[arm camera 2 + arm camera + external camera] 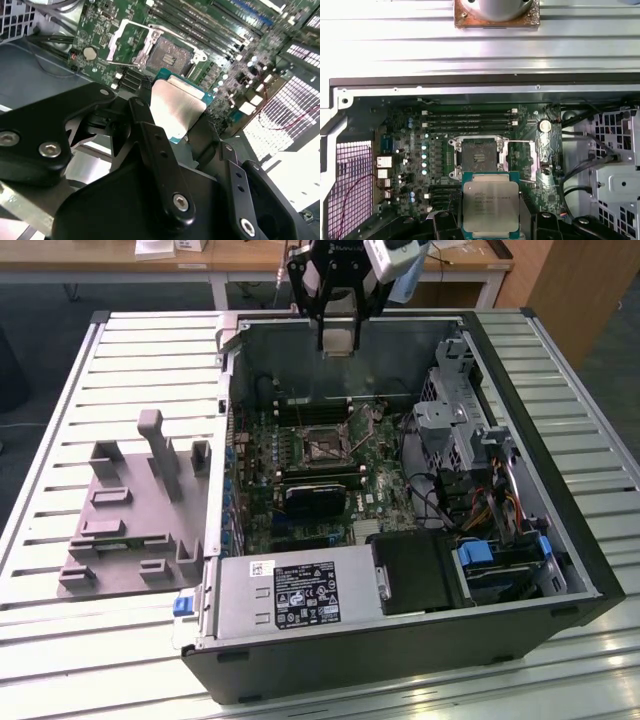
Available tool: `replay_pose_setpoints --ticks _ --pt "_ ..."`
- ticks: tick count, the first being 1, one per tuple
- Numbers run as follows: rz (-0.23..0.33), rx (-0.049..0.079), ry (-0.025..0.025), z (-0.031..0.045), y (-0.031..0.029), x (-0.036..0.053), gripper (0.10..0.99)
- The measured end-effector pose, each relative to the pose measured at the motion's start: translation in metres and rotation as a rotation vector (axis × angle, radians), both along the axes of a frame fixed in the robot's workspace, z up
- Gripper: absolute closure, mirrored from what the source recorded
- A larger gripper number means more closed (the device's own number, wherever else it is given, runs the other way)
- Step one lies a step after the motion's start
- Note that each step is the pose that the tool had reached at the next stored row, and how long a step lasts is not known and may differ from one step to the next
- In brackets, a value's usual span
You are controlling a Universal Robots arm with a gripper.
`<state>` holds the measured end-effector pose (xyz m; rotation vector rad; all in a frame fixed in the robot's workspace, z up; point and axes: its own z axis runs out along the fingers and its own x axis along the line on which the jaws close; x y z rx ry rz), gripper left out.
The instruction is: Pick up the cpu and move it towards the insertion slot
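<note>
The cpu is being held clamped by its edges between the fingers of the gripper, level and lid-up, probably so its underside can meet the contacts squarely. It is being carried above the motherboard, just short of the open insertion slot.
</note>
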<state>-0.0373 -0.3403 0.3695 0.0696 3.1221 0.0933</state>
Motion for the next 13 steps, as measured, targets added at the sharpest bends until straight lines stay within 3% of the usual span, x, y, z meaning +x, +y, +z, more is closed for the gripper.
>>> replay_pose_setpoints --ticks 13 --pt "0.002 0.000 -0.0021 -0.0118 0.0241 0.0000 0.549"
